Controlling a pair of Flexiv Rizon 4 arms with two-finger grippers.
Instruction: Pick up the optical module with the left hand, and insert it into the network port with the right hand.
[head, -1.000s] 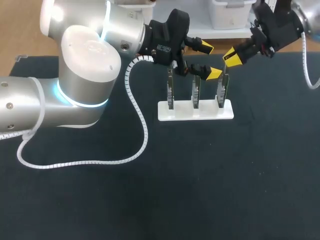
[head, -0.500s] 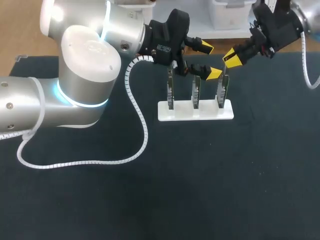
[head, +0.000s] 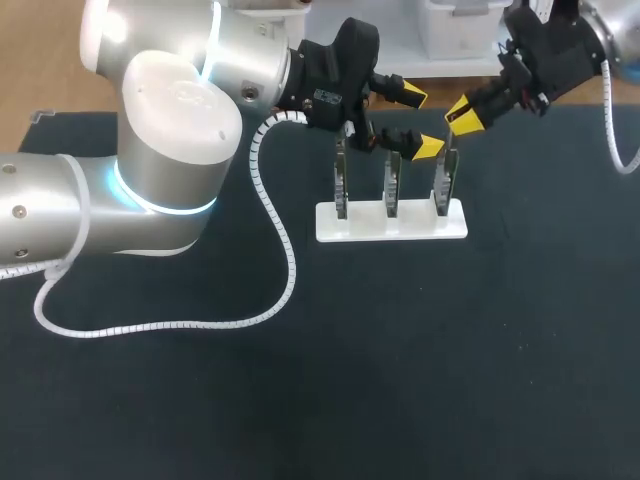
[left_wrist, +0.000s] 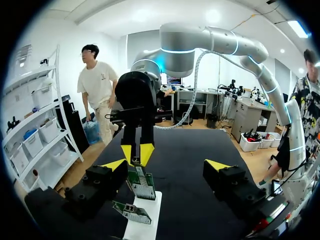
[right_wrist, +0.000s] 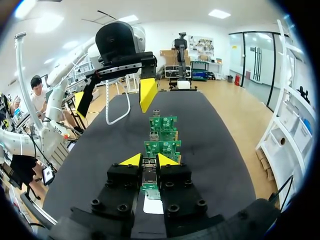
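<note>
- A flat white plastic rack (head: 392, 228) on the dark table (head: 400, 350) holds three green boards (head: 392, 182), all standing up.
- The right gripper (head: 464, 114) pinches the small dark optical module (right_wrist: 149, 176) just above the end board.
- The left gripper (head: 420, 122) is spread wide and holds nothing, near the middle board.

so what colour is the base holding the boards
White; the base shows best in the head view.

I see a dark tabletop (head: 400, 380) with one white holder (head: 391, 222) lying on its far half, three circuit boards (head: 392, 195) standing upright in it.
</note>
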